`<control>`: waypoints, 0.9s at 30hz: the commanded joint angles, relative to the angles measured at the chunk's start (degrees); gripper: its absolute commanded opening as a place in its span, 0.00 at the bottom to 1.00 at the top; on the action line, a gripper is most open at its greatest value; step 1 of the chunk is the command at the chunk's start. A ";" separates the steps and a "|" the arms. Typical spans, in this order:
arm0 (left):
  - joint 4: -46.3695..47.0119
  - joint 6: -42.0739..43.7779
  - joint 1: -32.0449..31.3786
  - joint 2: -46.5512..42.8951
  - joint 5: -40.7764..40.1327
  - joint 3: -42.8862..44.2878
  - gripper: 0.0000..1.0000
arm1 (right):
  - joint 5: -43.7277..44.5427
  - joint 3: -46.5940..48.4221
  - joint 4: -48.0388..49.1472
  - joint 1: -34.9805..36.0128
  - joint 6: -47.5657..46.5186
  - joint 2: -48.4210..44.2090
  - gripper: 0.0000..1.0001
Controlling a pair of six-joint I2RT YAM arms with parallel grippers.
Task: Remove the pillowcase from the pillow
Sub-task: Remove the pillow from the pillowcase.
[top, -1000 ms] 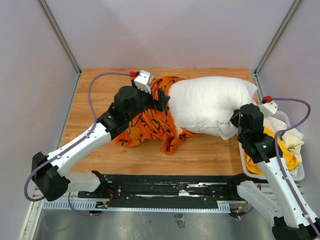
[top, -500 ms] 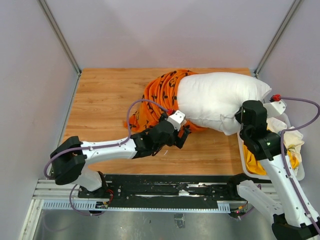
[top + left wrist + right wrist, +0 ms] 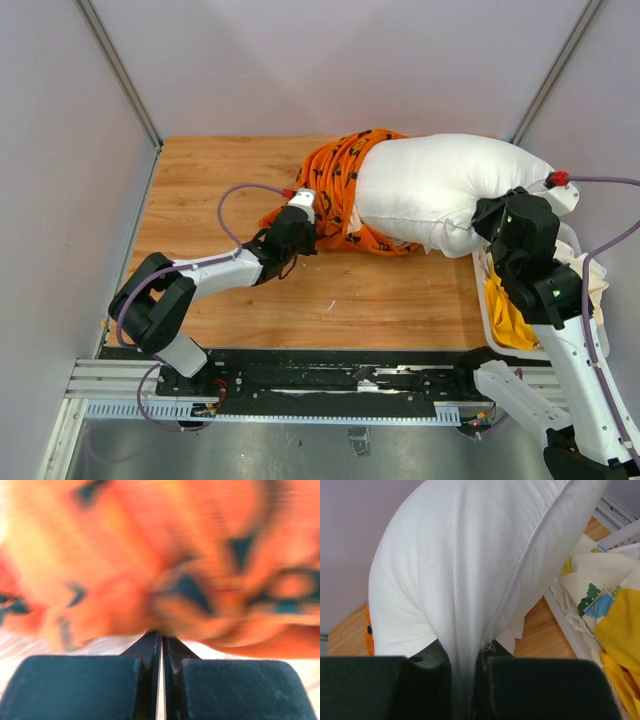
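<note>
Pillowcase: the pillowcase [image 3: 335, 185] sits bunched around the left end of the pillow [image 3: 470, 570], toward the back of the table [image 3: 210, 190], with its lower folds trailing on the wood.
Pillow: most of it is bare, and its right end is lifted.
Left pincer: your left gripper [image 3: 161, 636] is closed to a thin slit, tips against the orange cloth. The wrist view shows no fold caught between them.
Right pincer: your right gripper [image 3: 465, 665] is clamped on a narrow fold at the pillow's right end.
Risk, empty pull: with nothing caught on the left, pulling away leaves the case where it is.
Risk, lost anchor: that thin pinch of white cover may slip under a hard tug, and pillow and case then slide together.
Risk, snag: the bunched cloth may bind on the plump corner.
Risk, neighbour: the lifted end hangs near the yellow cloth [image 3: 620, 630].
</note>
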 commanded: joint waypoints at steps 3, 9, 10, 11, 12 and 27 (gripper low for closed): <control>2.03 -4.77 13.68 -7.04 4.34 -5.49 0.00 | -6.29 7.32 7.85 -1.75 -7.23 1.42 0.01; 4.39 -10.17 27.08 -11.86 10.35 -11.83 0.00 | -12.55 10.14 7.74 -1.82 -8.68 2.34 0.01; 5.19 -10.90 28.94 -12.90 11.38 -12.94 0.00 | -12.77 10.15 7.74 -1.84 -8.69 2.21 0.01; 5.68 -11.53 29.76 -13.93 12.16 -13.63 0.02 | -12.94 10.09 7.74 -1.84 -8.65 2.17 0.01; 5.79 -11.80 30.04 -15.14 12.45 -14.06 0.11 | -13.24 10.00 7.74 -1.80 -8.59 2.35 0.01; -4.26 -4.62 30.13 -24.49 12.74 -5.94 0.99 | -19.56 9.14 8.88 -1.84 -7.62 5.63 0.01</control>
